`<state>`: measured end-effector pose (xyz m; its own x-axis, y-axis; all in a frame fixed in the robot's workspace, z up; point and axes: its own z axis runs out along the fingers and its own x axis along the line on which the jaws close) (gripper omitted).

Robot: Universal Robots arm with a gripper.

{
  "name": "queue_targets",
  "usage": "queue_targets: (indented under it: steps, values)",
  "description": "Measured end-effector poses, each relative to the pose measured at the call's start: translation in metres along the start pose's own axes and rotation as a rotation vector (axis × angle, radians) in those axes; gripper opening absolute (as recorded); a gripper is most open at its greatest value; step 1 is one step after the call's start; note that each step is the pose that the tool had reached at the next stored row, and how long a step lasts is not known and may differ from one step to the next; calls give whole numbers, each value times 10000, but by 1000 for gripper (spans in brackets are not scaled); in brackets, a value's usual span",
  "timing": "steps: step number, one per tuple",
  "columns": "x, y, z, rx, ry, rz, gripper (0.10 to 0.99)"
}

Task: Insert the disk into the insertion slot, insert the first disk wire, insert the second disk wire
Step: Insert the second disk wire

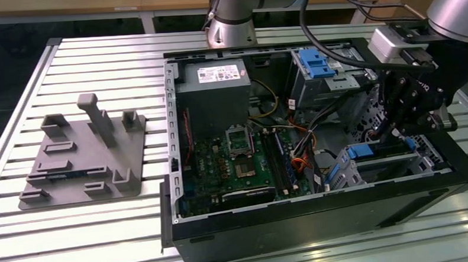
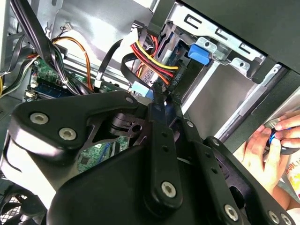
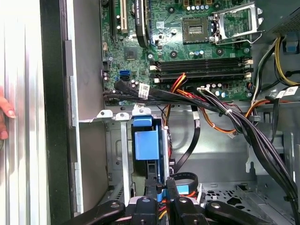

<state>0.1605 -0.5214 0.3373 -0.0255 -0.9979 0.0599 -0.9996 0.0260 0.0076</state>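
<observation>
The disk sits in the insertion slot, a grey metal cage at the front corner of the open computer case; its blue carrier also shows in the exterior view. My gripper reaches down into the case right behind that cage. In both wrist views the gripper has its fingers close together on a disk wire's connector with red, yellow and black leads, held against the disk's rear end. A light-blue connector lies right beside the fingertips.
Thick black cable bundles and orange wires cross the case beside the cage. A second cage with a wide blue latch stands farther back. A person's hand rests outside the case wall. A grey fixture plate lies at the exterior view's left.
</observation>
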Motion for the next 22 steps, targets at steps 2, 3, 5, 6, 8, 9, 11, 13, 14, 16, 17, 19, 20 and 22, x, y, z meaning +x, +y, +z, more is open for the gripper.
queue_targets:
  steps: [2, 3, 5, 6, 8, 9, 11, 13, 14, 16, 17, 19, 20, 22]
  values:
    - [2, 0, 4, 0, 1, 0, 200]
    - [2, 0, 6, 2, 1, 0, 200]
    - [2, 0, 12, 5, 0, 0, 200]
    - [2, 0, 14, 5, 0, 1, 200]
    - [2, 0, 17, 6, -1, 0, 200]
    - [1, 0, 19, 6, -1, 1, 200]
    - [1, 0, 20, 6, -1, 1, 200]
    - [1, 0, 24, 6, -2, 0, 200]
    - [1, 0, 27, 6, -3, 0, 200]
    - [1, 0, 30, 6, -2, 1, 200]
    - [0, 0, 38, 6, -1, 1, 200]
    - [0, 0, 48, 6, -2, 1, 200]
    - [0, 0, 49, 6, -1, 1, 200]
    - [-1, 0, 52, 6, -1, 0, 200]
